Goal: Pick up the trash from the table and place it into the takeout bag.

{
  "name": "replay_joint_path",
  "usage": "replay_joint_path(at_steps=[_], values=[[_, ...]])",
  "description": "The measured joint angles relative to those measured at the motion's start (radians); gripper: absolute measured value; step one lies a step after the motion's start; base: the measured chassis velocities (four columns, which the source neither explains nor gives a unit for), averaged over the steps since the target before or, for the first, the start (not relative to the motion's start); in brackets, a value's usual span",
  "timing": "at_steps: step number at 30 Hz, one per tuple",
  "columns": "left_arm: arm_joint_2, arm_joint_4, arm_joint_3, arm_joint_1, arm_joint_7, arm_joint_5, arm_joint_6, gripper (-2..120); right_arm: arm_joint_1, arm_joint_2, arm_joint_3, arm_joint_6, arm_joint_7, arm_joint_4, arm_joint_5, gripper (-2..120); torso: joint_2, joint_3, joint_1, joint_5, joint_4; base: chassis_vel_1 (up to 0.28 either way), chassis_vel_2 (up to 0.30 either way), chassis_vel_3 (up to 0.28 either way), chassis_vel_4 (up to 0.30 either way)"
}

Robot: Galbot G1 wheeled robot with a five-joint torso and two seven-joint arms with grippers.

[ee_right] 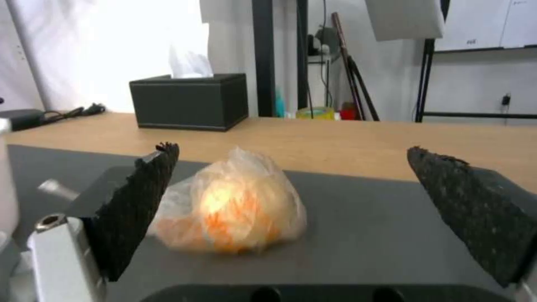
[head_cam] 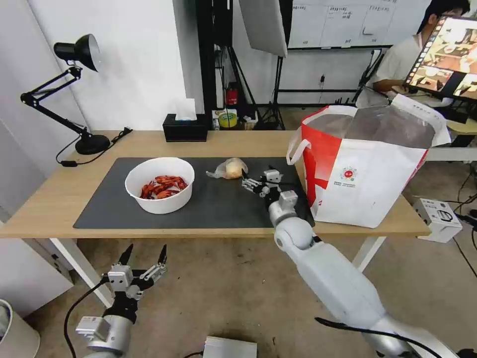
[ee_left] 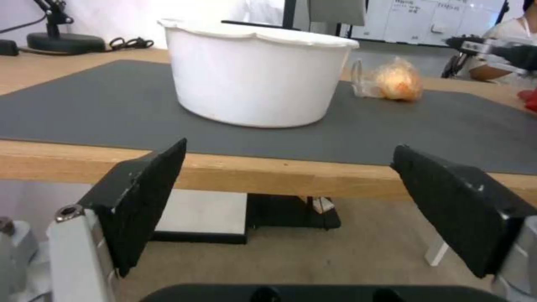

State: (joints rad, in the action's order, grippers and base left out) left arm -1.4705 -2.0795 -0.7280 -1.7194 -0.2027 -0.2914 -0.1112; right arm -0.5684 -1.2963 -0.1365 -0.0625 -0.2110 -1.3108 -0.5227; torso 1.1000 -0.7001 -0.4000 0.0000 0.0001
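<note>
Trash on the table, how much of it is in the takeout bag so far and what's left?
Nothing can be confirmed inside the takeout bag. In hand: the right gripper, open, is beside the clear bag with the beige lump on the mat, not yet gripping. Left: that bag and the white bowl of crayfish on the table. The left gripper is open, below the table edge.

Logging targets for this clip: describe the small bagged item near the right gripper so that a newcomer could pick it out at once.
Start at the dark grey mat on the light-wood table. Between the white bowl of red crayfish and the takeout bag, near the mat's far edge, lies the clear bag with beige lump. The open right gripper sits just short of it, and unlike the bowl it is soft, crinkled and see-through.
</note>
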Motion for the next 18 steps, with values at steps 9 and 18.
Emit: replay_joint_path(at_steps=[9,18], values=[[0.0,0.0,0.007,-0.001,-0.001,-0.001,-0.001,100,0.149,-0.112,-0.018,0.003,0.033,0.201,-0.009,100,0.0,0.0,0.0,-0.0002,0.0,0.0,0.0,0.0,0.0],[0.003,-0.001,0.004,-0.005,-0.002,-0.001,-0.002,100,0.215,-0.194,-0.035,0.091,0.037,0.322,-0.031,100,0.0,0.0,0.0,-0.0001,0.0,0.0,0.0,0.0,0.0]])
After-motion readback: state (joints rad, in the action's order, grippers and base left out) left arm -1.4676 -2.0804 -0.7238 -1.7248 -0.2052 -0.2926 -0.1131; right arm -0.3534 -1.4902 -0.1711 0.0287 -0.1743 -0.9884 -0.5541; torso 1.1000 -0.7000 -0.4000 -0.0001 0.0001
